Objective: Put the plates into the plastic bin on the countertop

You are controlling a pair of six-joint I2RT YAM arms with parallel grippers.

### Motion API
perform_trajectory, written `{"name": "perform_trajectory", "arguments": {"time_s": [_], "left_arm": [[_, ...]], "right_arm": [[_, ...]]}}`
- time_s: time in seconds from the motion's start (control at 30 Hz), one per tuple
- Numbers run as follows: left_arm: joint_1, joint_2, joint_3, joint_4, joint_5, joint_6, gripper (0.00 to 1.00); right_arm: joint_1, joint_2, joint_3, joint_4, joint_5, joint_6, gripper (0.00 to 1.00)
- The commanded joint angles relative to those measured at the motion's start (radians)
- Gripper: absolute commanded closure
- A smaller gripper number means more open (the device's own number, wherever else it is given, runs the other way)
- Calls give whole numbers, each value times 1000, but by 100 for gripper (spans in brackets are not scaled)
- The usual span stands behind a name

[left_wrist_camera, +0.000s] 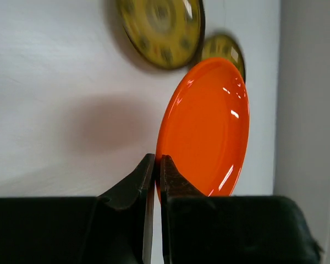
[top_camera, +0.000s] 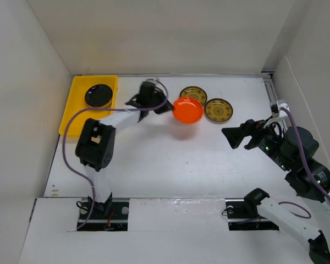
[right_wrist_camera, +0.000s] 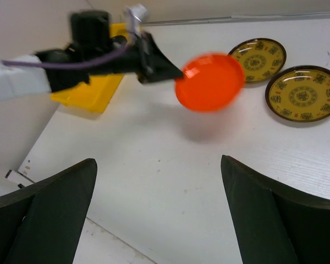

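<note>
we log left pincer (left_wrist_camera: 155,165) pinching orange plate (top_camera: 187,110) by its rim, aloft — likely bound for bin (top_camera: 71,115) | right pincer (right_wrist_camera: 157,165) spread, waiting clear

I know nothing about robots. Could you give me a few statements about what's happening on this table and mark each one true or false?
1. The left gripper is pinching the orange plate by its rim. True.
2. The yellow bin has nothing in it. False: a black plate lies inside it.
3. Two gold patterned plates lie on the white table. True.
4. The right gripper is carrying a plate. False: its fingers are spread wide open with nothing between them.
5. The orange plate already sits in the bin. False: it is held outside the bin, to the bin's right and close to the gold patterned plates.
</note>
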Motion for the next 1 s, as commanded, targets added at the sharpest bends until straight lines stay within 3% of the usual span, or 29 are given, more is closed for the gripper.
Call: {"name": "perform_trajectory", "arguments": {"time_s": [0.0, 0.13, 0.33, 0.47, 0.63, 0.73, 0.77, 0.8, 0.87, 0.93, 0.97], "left_arm": [[248, -204, 14, -47, -30, 10, 100], [478, -232, 23, -85, -151, -43, 100], [726, -100, 155, -127, -245, -95, 100], [811, -55, 164, -82, -256, -118, 100], [823, 57, 317, -189, -290, -86, 100], [843, 68, 295, -170, -270, -95, 100], [843, 58, 279, -145, -252, -95, 69], [843, 58, 279, -136, -236, -95, 52], [843, 35, 266, -136, -212, -95, 42], [843, -14, 256, -113, -189, -95, 18], [843, -33, 243, -113, -189, -95, 1]], "right_arm": [[-6, 14, -26, 91, -26, 4, 0], [-6, 37, -46, 133, -48, 13, 0], [-6, 59, -46, 142, -71, 13, 0], [-6, 59, -46, 133, -82, 4, 0], [-6, 59, -46, 124, -82, 4, 0], [-6, 68, -46, 124, -71, 4, 0], [-6, 68, -46, 124, -71, 4, 0], [-6, 79, -46, 124, -71, 4, 0], [-6, 91, -55, 133, -24, 21, 0], [-6, 124, -75, 142, 25, 68, 0], [-17, 141, -75, 151, 70, 91, 0]]}}
